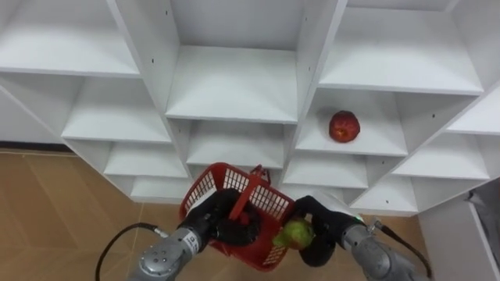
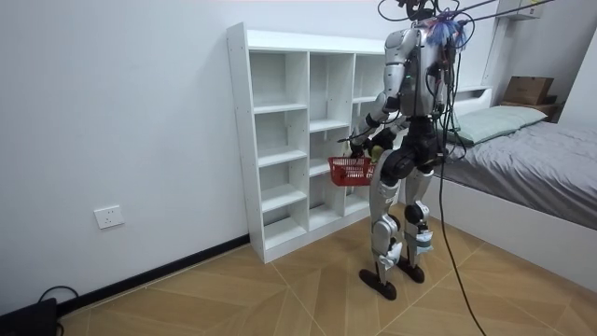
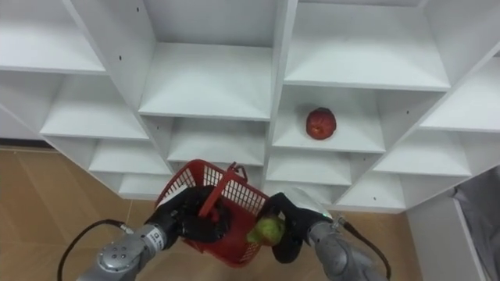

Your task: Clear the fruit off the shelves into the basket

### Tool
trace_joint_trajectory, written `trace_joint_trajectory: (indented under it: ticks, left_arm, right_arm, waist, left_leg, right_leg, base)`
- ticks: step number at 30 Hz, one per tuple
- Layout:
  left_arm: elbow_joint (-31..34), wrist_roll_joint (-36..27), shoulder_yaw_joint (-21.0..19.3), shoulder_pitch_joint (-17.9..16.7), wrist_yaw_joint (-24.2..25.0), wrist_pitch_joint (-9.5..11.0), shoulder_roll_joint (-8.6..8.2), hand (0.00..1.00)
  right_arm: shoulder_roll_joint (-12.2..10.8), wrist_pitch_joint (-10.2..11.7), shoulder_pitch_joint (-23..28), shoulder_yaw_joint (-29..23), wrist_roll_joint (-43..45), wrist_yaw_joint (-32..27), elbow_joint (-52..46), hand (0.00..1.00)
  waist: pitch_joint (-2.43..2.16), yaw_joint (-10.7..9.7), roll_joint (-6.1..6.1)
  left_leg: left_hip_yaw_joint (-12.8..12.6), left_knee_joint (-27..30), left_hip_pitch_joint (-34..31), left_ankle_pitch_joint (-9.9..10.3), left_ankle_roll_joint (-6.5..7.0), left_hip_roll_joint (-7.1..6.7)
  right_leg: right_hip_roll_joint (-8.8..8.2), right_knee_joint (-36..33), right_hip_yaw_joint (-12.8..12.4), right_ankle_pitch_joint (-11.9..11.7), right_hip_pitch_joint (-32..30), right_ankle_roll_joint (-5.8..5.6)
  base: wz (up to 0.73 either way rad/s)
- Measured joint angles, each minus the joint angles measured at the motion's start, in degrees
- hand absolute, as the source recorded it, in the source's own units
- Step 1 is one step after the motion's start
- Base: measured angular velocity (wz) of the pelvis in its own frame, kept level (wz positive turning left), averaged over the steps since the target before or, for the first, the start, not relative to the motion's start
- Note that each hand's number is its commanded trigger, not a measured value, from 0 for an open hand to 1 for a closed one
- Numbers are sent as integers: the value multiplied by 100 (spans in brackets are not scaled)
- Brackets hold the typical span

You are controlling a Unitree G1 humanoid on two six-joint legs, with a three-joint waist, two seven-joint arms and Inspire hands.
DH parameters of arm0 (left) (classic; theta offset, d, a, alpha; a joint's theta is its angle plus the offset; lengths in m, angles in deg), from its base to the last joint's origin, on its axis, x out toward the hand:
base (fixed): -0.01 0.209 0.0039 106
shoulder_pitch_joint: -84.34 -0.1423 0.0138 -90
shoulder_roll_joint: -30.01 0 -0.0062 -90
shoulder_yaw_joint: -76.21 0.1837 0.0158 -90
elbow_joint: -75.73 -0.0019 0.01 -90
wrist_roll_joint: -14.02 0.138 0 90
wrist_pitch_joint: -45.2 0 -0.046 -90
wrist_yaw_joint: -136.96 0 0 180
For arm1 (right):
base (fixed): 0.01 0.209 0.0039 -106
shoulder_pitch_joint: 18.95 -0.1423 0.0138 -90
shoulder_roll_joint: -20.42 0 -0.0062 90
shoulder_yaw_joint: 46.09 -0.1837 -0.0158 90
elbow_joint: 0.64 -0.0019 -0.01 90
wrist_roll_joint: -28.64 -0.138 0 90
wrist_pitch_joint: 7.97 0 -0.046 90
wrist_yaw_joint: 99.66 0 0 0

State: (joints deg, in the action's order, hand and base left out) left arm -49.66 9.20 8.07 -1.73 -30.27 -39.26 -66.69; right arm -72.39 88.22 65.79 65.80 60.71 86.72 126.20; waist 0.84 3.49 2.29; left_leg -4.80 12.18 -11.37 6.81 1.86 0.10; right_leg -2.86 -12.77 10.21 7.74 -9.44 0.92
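Right hand (image 1: 332,220) grips the green fruit (image 1: 297,232) just at the basket (image 1: 205,187) rim — should clear the rim, then release low. Left hand (image 1: 212,214) clasps the basket handle — hold level. Red apple (image 1: 344,126) sits on the shelf (image 1: 375,146).

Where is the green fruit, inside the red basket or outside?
Not inside yet: the right hand, curled round the green fruit, holds it at the red basket's rim.

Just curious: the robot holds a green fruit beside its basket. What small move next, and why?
Probably ease the right robot hand over the red basket and release the green fruit: it is gripped at the rim, not inside, and the left robot hand holds the basket.
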Motion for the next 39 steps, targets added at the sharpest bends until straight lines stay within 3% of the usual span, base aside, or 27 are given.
trace_joint_trajectory:
  ticks: [6,13,21,22,23,25,26,39]
  left_arm:
    - [2,-1,125,4,41,3,39,100]
    - [18,-13,289,15,39,178,49,100]
    - [72,-9,519,71,44,215,85,100]
    - [82,-10,549,77,60,215,83,100]
    - [89,-10,563,77,69,215,82,100]
    - [96,-10,652,103,135,216,84,100]
    - [97,-9,658,106,156,216,84,100]
    - [104,1,721,121,344,215,65,100]
  right_arm:
    - [-107,5,-213,234,-5,0,367,100]
    - [-187,5,-284,394,-9,-4,486,100]
    - [-180,5,-362,440,-12,-42,513,100]
    - [-179,5,-363,472,-13,-41,517,66]
    - [-178,5,-367,496,-14,-41,525,53]
    - [-178,6,-368,543,-19,-40,551,11]
    - [-176,6,-369,558,-21,-40,555,0]
    - [-174,5,-369,563,-22,9,556,0]
  waist:
    - [20,-13,-9]
    - [46,-9,-35]
    - [64,-4,-74]
    - [65,-6,-76]
    - [65,-6,-76]
    - [67,-5,-80]
    - [67,-5,-80]
    - [69,-14,-129]
  left_leg:
    - [3,2,-8,0,0,-1]
    - [25,9,-38,0,0,-7]
    - [30,8,-86,0,0,-11]
    - [30,8,-92,0,0,-11]
    - [30,8,-93,0,0,-11]
    - [29,6,-95,0,0,-12]
    - [29,5,-94,1,0,-12]
    - [4,1,-81,1,0,-6]
  right_leg:
    - [0,13,0,0,9,0]
    - [-7,21,37,13,7,-2]
    - [-15,21,77,21,-41,-5]
    - [-15,16,77,21,-50,-5]
    - [-16,16,78,21,-52,-5]
    - [-17,15,79,23,-54,-6]
    - [-17,16,78,24,-54,-7]
    - [-11,14,72,26,-52,-6]
  base:
    - [0]
    - [2]
    - [0]
    - [0]
    - [0]
    - [0]
    - [0]
    - [0]
